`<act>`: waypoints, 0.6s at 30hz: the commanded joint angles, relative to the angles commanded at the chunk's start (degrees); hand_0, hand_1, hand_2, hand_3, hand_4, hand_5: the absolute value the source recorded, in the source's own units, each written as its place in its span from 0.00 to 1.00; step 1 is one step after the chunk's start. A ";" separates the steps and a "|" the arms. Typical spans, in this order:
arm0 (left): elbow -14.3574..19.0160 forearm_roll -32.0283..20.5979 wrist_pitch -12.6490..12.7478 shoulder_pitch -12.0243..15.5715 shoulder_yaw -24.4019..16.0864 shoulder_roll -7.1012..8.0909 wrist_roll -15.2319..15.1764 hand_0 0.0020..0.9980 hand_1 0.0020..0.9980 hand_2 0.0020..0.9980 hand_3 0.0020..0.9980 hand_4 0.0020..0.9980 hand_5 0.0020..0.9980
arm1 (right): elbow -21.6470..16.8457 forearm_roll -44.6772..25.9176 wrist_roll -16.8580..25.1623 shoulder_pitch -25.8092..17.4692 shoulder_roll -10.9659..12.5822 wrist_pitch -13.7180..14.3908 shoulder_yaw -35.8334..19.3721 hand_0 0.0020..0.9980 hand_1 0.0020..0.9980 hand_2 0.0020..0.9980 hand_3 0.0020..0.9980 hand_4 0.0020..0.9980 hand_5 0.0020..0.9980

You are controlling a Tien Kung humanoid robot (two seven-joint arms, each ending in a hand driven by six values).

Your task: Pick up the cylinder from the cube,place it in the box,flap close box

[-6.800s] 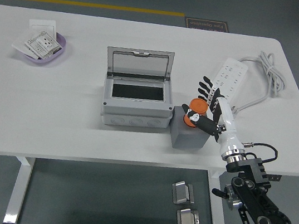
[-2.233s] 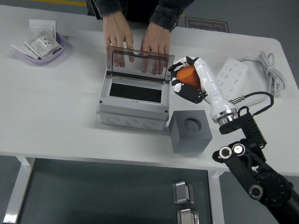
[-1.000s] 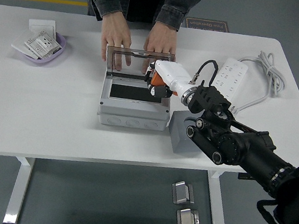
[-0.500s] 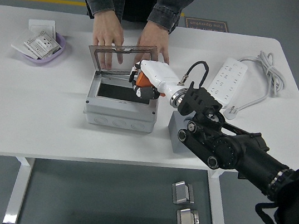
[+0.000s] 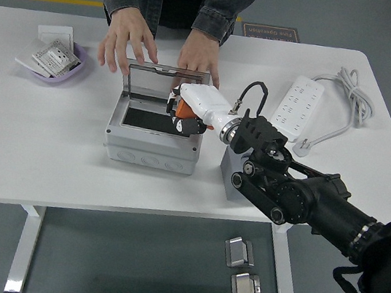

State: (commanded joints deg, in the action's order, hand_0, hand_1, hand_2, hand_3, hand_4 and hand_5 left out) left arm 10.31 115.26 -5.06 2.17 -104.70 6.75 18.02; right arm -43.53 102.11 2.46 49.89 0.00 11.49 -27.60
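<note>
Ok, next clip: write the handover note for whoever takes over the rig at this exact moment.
Right robot hand: shut on the orange cylinder, held over the open grey box. Left robot hand: not in view.
Grey cube: right of the box, mostly hidden behind the right arm.
A person's hands are at the raised lid on the far side.
Done: cylinder lifted off the cube and brought to the box.
Left: release it inside, withdraw, flap the lid shut.
</note>
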 joint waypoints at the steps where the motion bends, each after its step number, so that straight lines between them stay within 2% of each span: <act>1: 0.00 0.00 0.01 0.01 -0.02 -0.02 0.00 0.73 0.75 0.72 0.76 0.74 0.45 | -0.03 0.11 0.02 -0.04 0.00 -0.12 0.01 0.08 0.14 0.27 0.27 0.00 0.00; 18: 0.00 0.49 0.00 -0.03 -0.39 -0.11 -0.02 0.73 0.75 0.72 0.77 0.74 0.45 | -1.35 0.23 0.24 0.19 0.00 -0.34 -0.95 0.08 0.14 0.27 0.27 0.00 0.00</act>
State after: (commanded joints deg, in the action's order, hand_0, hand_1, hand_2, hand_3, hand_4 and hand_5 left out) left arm 10.31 115.76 -5.05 2.14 -105.09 6.65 18.00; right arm -44.88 102.34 2.70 50.08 0.00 11.15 -28.55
